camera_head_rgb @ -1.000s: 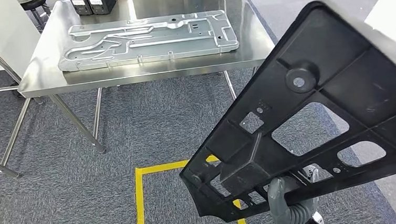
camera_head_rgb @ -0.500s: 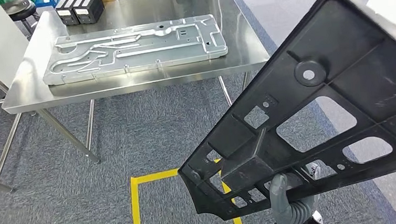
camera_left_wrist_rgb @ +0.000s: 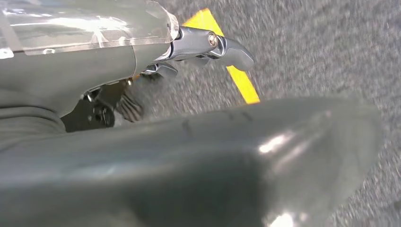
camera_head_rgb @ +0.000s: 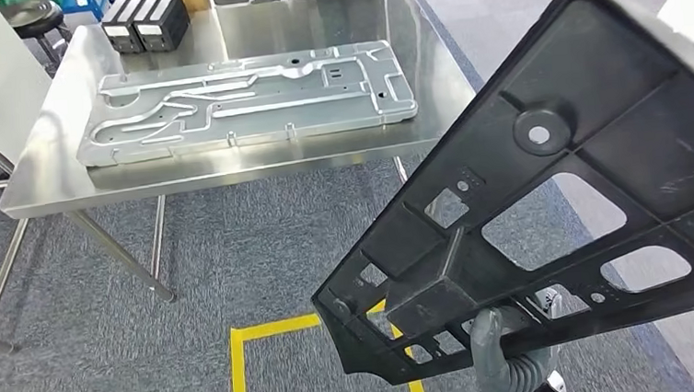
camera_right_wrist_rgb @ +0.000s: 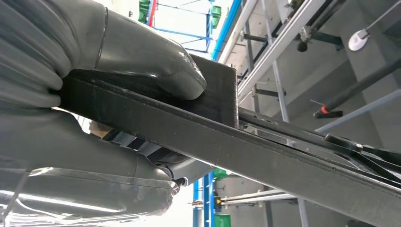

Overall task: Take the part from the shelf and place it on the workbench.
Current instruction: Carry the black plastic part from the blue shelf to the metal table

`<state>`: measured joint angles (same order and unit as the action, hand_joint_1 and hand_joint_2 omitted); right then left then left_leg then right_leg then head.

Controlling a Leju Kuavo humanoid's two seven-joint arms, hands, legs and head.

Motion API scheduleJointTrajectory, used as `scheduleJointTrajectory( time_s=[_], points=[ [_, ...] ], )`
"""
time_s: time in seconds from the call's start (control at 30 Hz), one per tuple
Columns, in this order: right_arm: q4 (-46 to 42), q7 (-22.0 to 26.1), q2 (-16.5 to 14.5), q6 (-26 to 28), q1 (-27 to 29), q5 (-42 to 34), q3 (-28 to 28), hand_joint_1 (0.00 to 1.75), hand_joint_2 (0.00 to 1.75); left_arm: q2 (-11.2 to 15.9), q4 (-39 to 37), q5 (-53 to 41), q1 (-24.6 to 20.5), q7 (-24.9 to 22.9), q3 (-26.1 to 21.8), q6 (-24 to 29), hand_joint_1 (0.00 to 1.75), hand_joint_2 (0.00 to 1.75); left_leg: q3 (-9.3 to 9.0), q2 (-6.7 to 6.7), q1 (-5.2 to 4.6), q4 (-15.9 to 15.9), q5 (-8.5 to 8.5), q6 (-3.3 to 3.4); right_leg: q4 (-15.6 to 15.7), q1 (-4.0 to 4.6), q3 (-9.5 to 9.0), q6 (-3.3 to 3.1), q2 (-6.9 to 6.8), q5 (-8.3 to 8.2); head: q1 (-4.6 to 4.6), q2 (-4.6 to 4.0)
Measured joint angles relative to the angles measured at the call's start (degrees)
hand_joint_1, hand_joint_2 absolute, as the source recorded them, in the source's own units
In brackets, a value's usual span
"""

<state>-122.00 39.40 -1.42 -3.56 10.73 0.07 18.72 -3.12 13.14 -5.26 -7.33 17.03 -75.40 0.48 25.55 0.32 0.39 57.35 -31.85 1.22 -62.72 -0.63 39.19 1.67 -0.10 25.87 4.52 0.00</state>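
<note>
Right hand (camera_head_rgb: 502, 356) low in the head view, under the near edge of the black part (camera_head_rgb: 547, 210). Thumb comes up over the lower rail of the part; the grey ribbed cover sits just below it. In the right wrist view the grip is plain: the thick grey thumb (camera_right_wrist_rgb: 156, 61) presses on one face of the part's edge, the rest of the hand (camera_right_wrist_rgb: 71, 118) wraps the opposite face, and the black rail (camera_right_wrist_rgb: 265, 156) runs out between them. So the hand is clamped firmly on the part.

The part is a large flat black plastic frame with ribs, a round boss and several cut-outs (carpet shows through the openings). It is held up in the air, tilted, with its far end rising to the upper right of the head view. It is over the floor, well apart from the workbench (camera_head_rgb: 46, 171).

The workbench is a steel table ahead and to the left. A long stamped metal plate (camera_head_rgb: 244, 102) lies flat on it, and two dark boxes (camera_head_rgb: 142, 21) stand at its far edge. Grey carpet below, with yellow floor tape (camera_head_rgb: 270, 329) forming a corner near the robot.

Left hand (camera_left_wrist_rgb: 189, 156): the left wrist view is close and blurred, over carpet and yellow tape (camera_left_wrist_rgb: 231, 66). Its fingers are stretched out open, and it holds nothing.
</note>
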Motion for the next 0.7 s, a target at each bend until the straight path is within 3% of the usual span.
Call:
scheduleJointTrajectory(
  time_s=[0.03, 0.07, 0.17, 0.23, 0.33, 0.37, 0.4, 0.43, 0.5, 0.53, 0.57, 0.67, 0.7],
  points=[
    [-0.02, -0.01, 0.0, 0.0, 0.05, 0.01, 0.0, 1.75, 1.75, -0.02, 0.0, -0.01, -0.06, 0.0, 0.02, 0.0, 0.0, 0.0, -0.49, 0.03, -0.04, -0.2, -0.66, -0.36, 1.94, 0.17, -0.27, -0.39, -0.09, -2.1, 0.01, 0.0],
    [-0.07, -0.01, 0.01, 0.0, 0.1, 0.02, 0.01, 1.75, 1.75, -0.02, 0.0, -0.01, -0.13, 0.0, 0.04, 0.01, 0.0, 0.0, -0.97, 0.07, -0.11, -0.18, -0.96, -0.75, 2.85, 0.31, -0.39, -0.84, -0.06, -2.98, 0.01, 0.0],
    [-0.31, 0.0, 0.01, 0.07, 0.17, 0.03, 0.04, 1.75, 1.75, 0.04, 0.0, 0.02, -0.33, 0.05, 0.16, 0.04, 0.0, 0.0, -1.55, 0.17, -0.05, 1.41, -0.45, -1.72, 3.75, 0.26, -2.25, -2.21, 0.29, -2.05, 0.02, 0.0],
    [-0.46, 0.01, -0.04, 0.23, 0.13, 0.08, 0.09, 1.75, 1.75, 0.05, 0.0, 0.02, -0.48, 0.07, 0.32, 0.04, 0.0, 0.0, 0.89, 0.1, 0.14, 6.26, -1.07, -2.05, 4.35, 0.22, -4.1, -2.95, 0.36, -1.17, 0.03, 0.0],
    [-0.6, 0.01, -0.07, 0.74, 0.07, 0.2, 0.21, 1.75, 1.75, 0.03, 0.0, -0.04, -0.44, 0.04, 0.55, 0.03, 0.0, 0.0, 7.54, 0.06, 0.22, 14.45, -5.65, -2.29, 4.55, 0.51, -6.18, -3.41, 0.61, 0.62, 0.03, 0.0],
    [-0.61, 0.01, -0.07, 0.93, 0.05, 0.2, 0.24, 1.75, 1.75, 0.03, 0.0, -0.02, -0.34, 0.05, 0.59, 0.02, 0.0, 0.0, 9.12, 0.06, 0.21, 15.02, -6.68, -2.3, 4.55, 0.61, -7.05, -3.44, 0.79, 1.33, 0.03, 0.0],
    [-0.61, 0.01, -0.07, 1.1, -0.03, 0.15, 0.26, 1.75, 1.75, 0.04, 0.0, 0.01, -0.23, 0.05, 0.62, -0.01, 0.0, 0.0, 10.04, 0.05, 0.21, 14.06, -6.44, -2.21, 4.55, 0.71, -8.05, -3.45, 0.95, 2.08, 0.03, 0.0],
    [-0.6, 0.01, -0.07, 1.21, -0.18, 0.07, 0.28, 1.75, 1.75, 0.05, 0.0, 0.02, -0.14, 0.06, 0.63, -0.05, 0.0, 0.0, 10.34, 0.05, 0.16, 11.65, -4.37, -1.98, 4.56, 0.83, -9.11, -3.42, 1.05, 2.85, 0.03, 0.0],
    [-0.54, -0.01, -0.05, 1.27, -0.65, -0.09, 0.3, 1.75, 1.75, 0.13, 0.0, 0.02, 0.1, 0.07, 0.66, -0.14, 0.0, 0.0, 10.48, 0.04, -0.13, 5.82, 2.65, -1.26, 4.53, 1.05, -10.89, -3.25, 1.18, 4.37, 0.02, 0.0],
    [-0.49, -0.01, -0.03, 1.28, -0.91, -0.13, 0.3, 1.75, 1.75, 0.19, -0.01, -0.02, 0.18, 0.07, 0.67, -0.17, 0.0, 0.0, 10.4, 0.05, -0.37, 3.91, 5.35, -0.96, 4.48, 1.13, -11.46, -3.02, 1.28, 5.08, 0.02, 0.0],
    [-0.41, -0.01, 0.0, 1.28, -1.11, -0.14, 0.31, 1.75, 1.75, 0.23, -0.01, -0.03, 0.24, 0.07, 0.7, -0.21, 0.0, 0.0, 10.37, 0.05, -0.57, 2.92, 6.87, -0.73, 4.33, 1.14, -11.87, -2.73, 1.35, 5.56, 0.02, 0.0],
    [-0.28, -0.01, 0.1, 1.25, -1.47, -0.23, 0.33, 1.75, 1.75, 0.3, -0.02, 0.01, -0.01, 0.08, 0.79, -0.4, 0.0, 0.0, 9.07, -0.07, -0.6, 1.91, 6.85, -0.11, 3.21, 1.06, -12.4, -1.9, 1.2, 6.03, 0.02, 0.0],
    [-0.27, -0.01, 0.13, 1.21, -1.63, -0.28, 0.32, 1.75, 1.75, 0.31, -0.02, 0.02, -0.11, 0.08, 0.82, -0.47, 0.0, 0.0, 8.41, -0.12, -0.47, 1.47, 6.7, 0.14, 1.81, 1.0, -11.75, -1.61, 1.06, 6.33, 0.02, 0.0]
  ],
)
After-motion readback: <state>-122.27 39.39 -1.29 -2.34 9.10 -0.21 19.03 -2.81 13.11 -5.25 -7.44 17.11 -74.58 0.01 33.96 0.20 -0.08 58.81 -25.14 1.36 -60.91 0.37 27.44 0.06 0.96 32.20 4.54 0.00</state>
